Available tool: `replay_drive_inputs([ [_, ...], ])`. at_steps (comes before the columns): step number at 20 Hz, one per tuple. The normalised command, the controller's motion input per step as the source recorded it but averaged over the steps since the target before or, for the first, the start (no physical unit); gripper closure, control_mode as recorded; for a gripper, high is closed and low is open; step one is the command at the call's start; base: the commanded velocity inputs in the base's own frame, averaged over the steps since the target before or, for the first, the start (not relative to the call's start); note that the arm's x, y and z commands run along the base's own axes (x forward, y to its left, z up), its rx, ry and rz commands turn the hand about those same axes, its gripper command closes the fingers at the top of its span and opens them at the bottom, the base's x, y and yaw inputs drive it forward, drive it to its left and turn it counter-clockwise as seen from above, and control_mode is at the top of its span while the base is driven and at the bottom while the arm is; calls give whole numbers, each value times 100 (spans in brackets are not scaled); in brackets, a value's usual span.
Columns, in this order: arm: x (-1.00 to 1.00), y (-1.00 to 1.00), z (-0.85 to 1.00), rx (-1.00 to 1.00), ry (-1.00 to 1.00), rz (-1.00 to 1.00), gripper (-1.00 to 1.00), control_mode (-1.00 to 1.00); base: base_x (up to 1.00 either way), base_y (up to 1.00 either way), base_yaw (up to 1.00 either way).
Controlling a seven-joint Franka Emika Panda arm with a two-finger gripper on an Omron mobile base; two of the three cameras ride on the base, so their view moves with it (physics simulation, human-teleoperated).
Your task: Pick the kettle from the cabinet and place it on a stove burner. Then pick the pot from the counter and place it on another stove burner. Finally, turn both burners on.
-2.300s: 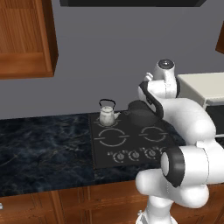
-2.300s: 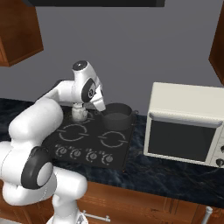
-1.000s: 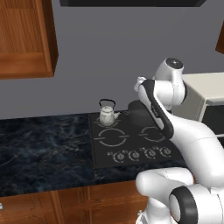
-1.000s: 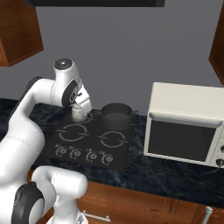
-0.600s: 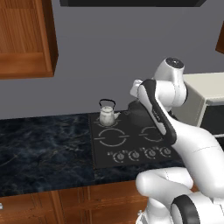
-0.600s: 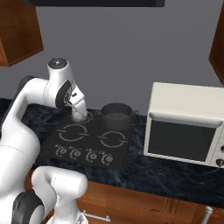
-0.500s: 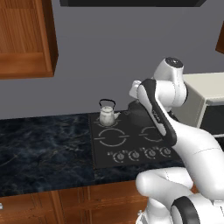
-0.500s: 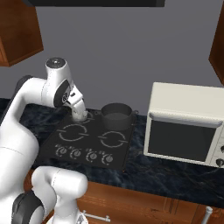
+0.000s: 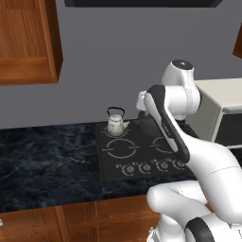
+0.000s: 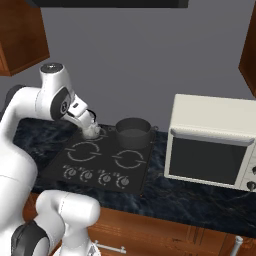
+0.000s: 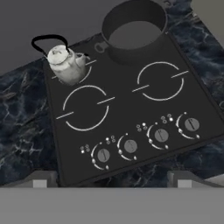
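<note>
The silver-grey kettle (image 11: 65, 64) with its black arched handle stands on the rear left burner of the black cooktop (image 11: 131, 118). The wide dark grey pot (image 11: 134, 28) sits on the rear right burner. In the left base view the kettle (image 9: 116, 125) shows, and my arm covers the pot. In the right base view the pot (image 10: 133, 132) stands clear. My gripper (image 11: 111, 181) hangs open and empty above the cooktop's front edge, over the row of knobs (image 11: 130, 145). The wooden cabinet (image 9: 28, 42) is at the upper left.
A cream microwave (image 10: 212, 142) stands on the dark marble counter (image 10: 180, 192) right of the cooktop. The two front burner rings (image 11: 85, 107) are bare. More counter (image 9: 47, 160) stretches to the cooktop's left. Wooden drawers run below.
The arm has risen and drawn back from the pot toward the cooktop's front. The kettle and pot have stayed on their burners. The jaws have remained open.
</note>
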Motion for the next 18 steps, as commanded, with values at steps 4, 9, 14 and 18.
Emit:
replay_drive_inputs([
  [4, -25, 0, -2, -5, 3, 11, -100, -100, 0, 0, 0],
  [9, -16, 0, -26, 0, 3, 7, -100, -100, 0, 0, 0],
  [14, -12, 0, -35, -1, 0, 7, -100, -100, 0, 0, 0],
  [18, -4, 0, -28, -8, 0, 9, -100, -100, 0, 0, 0],
])
